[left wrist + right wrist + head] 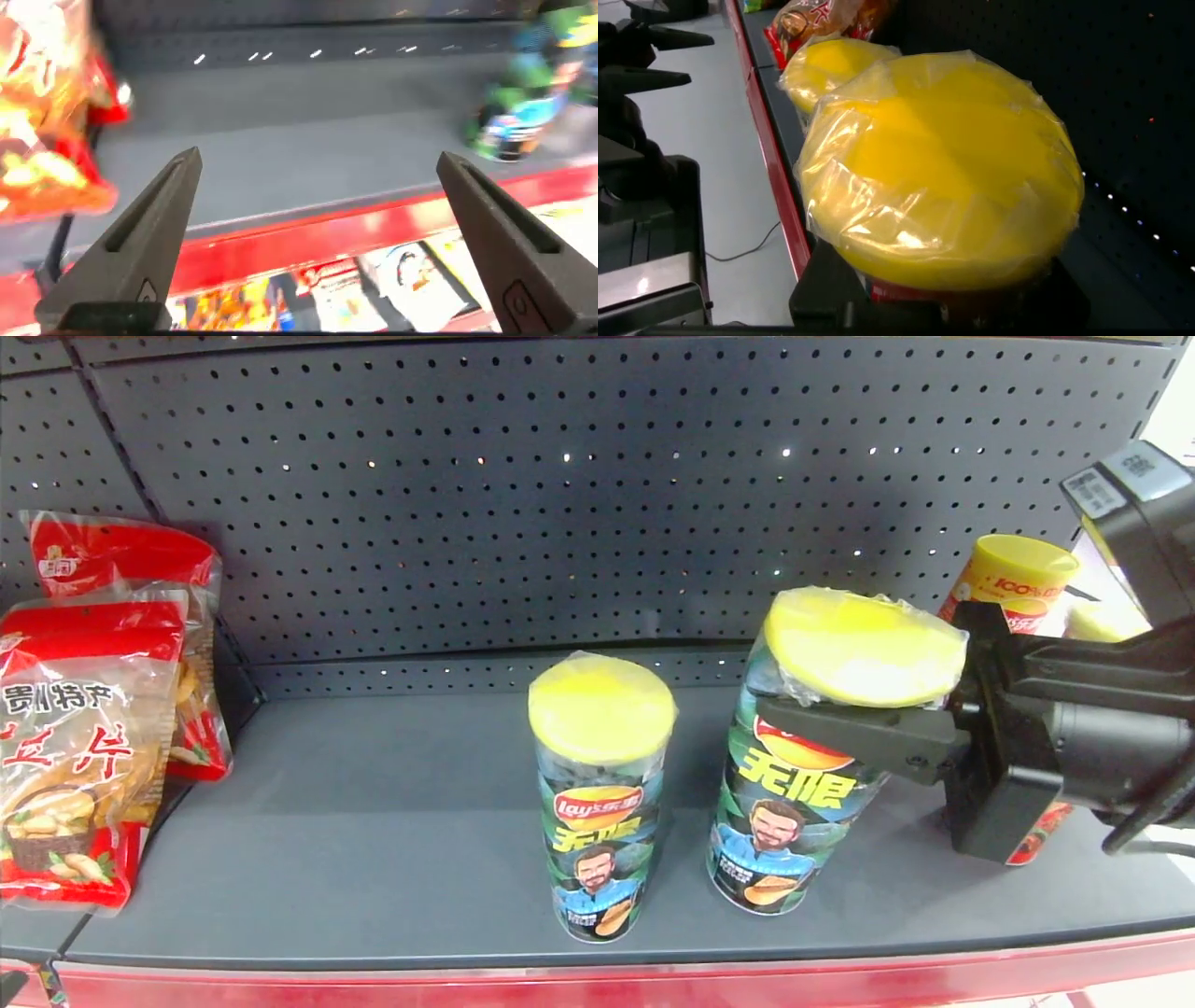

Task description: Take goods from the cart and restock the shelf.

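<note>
While the left jaws stand apart, the right jaws clamp a tilted, apparently sealed chip can.

The shelf is dark grey with a red front edge. Its back panel is dark grey, dotted with holes. The middle can and the right can have yellow lids and a dark green leafy print with yellow lettering. The corner can at the back right is red with a yellow lid. The bags at the left edge are red and clear. The right gripper is black.
</note>
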You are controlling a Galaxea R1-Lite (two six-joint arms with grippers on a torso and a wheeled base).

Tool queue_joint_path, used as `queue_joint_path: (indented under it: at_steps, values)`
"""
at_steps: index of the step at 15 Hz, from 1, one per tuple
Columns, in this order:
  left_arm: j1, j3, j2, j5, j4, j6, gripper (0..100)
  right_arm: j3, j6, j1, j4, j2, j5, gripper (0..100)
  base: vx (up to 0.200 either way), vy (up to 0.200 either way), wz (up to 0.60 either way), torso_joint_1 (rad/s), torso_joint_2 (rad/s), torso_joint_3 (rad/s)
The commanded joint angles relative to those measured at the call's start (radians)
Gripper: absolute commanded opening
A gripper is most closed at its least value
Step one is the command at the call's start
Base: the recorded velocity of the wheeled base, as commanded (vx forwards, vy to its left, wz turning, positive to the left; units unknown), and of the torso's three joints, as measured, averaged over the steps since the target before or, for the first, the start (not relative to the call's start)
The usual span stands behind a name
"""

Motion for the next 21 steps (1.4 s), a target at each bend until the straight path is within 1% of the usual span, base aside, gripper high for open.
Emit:
queue_joint_path:
  at_steps: [1, 2, 3, 4, 5, 6, 7, 8, 10, 11, 12, 13, 14, 15, 16, 18, 20, 21]
  values:
    - [-0.12, -0.011, 0.011, 0.004, 0.015, 0.002, 100, 0.0, 0.0, 0.0, 0.0, 0.0, 0.0, 0, 0.0, 0.0, 0.0, 0.0, 0.0, 0.0]
    - [-0.111, 0.001, -0.018, 0.027, 0.03, 0.007, 100, -0.002, 0.0, 0.0, 0.0, -0.001, 0.0, 0, 0.0, 0.0, 0.0, 0.0, 0.0, 0.0]
    - [-0.088, 0.007, -0.075, 0.083, 0.084, 0.015, 100, -0.003, 0.0, 0.0, 0.0, -0.003, 0.0, 0, 0.0, 0.0, 0.0, 0.0, 0.0, 0.0]
    - [-0.082, 0.009, -0.104, 0.156, 0.161, 0.038, 100, -0.005, 0.001, 0.0, 0.0, -0.003, 0.0, 0, 0.0, 0.0, 0.0, 0.0, 0.0, 0.0]
    - [-0.082, 0.01, -0.102, 0.225, 0.173, 0.056, 100, -0.006, 0.001, 0.0, 0.0, -0.003, 0.0, 0, 0.0, 0.0, 0.0, 0.0, 0.0, 0.0]
    - [-0.082, 0.01, -0.102, 0.241, 0.21, 0.067, 100, -0.008, 0.001, 0.0, 0.0, -0.003, 0.0, 0, 0.0, 0.0, 0.0, 0.0, 0.0, 0.0]
    - [-0.082, 0.009, -0.102, 0.271, 0.24, 0.07, 100, -0.009, 0.001, 0.0, 0.0, -0.001, 0.0, 0, 0.0, 0.0, 0.0, 0.0, 0.0, 0.0]
    - [-0.082, 0.009, -0.102, 0.366, 0.236, 0.061, 100, -0.006, 0.001, -0.002, 0.0, -0.003, 0.0, 0, 0.0, 0.0, 0.0, 0.0, 0.0, 0.0]
    - [-0.082, 0.009, -0.102, 0.435, 0.236, 0.027, 100, -0.006, 0.001, -0.002, 0.0, -0.003, 0.0, 0, 0.0, 0.0, 0.0, 0.0, 0.0, 0.0]
    - [-0.082, 0.009, -0.102, 0.442, 0.234, 0.032, 100, -0.008, 0.001, -0.002, 0.0, -0.003, 0.0, 0, 0.0, 0.0, 0.0, 0.0, 0.0, 0.0]
    - [-0.082, 0.013, -0.104, 0.449, 0.246, 0.058, 100, -0.008, 0.001, -0.002, 0.0, -0.001, 0.0, 0, 0.0, 0.0, 0.0, 0.0, 0.0, 0.0]
    - [-0.082, 0.013, -0.102, 0.457, 0.28, 0.065, 100, -0.009, 0.003, -0.002, 0.0, 0.002, 0.0, 0, 0.0, 0.0, 0.0, 0.0, 0.0, 0.0]
    - [-0.082, 0.013, -0.102, 0.435, 0.271, 0.071, 100, -0.003, 0.001, 0.0, 0.0, -0.003, 0.0, 0, 0.0, 0.0, 0.0, 0.0, 0.0, 0.0]
    - [-0.082, 0.013, -0.102, 0.434, 0.271, 0.071, 100, -0.003, 0.001, 0.0, 0.0, -0.001, 0.0, 0, 0.0, 0.0, 0.0, 0.0, 0.0, 0.0]
    - [-0.082, 0.013, -0.102, 0.431, 0.271, 0.061, 100, -0.006, 0.003, -0.002, 0.0, -0.003, 0.0, 0, 0.0, 0.0, 0.0, 0.0, 0.0, 0.0]
    - [-0.082, 0.013, -0.102, 0.432, 0.271, 0.061, 100, -0.009, 0.009, -0.005, 0.0, -0.003, -0.001, 0, 0.0, 0.0, 0.0, 0.0, 0.0, 0.0]
    - [-0.082, 0.012, -0.102, 0.432, 0.274, 0.068, 100, -0.008, 0.012, -0.031, 0.0, -0.001, -0.001, 0, 0.0, 0.0, 0.0, 0.0, 0.0, 0.0]
    - [-0.082, 0.012, -0.102, 0.432, 0.274, 0.065, 100, -0.008, 0.012, -0.045, 0.0, 0.002, -0.001, 0, 0.0, 0.0, 0.0, 0.0, 0.0, 0.0]
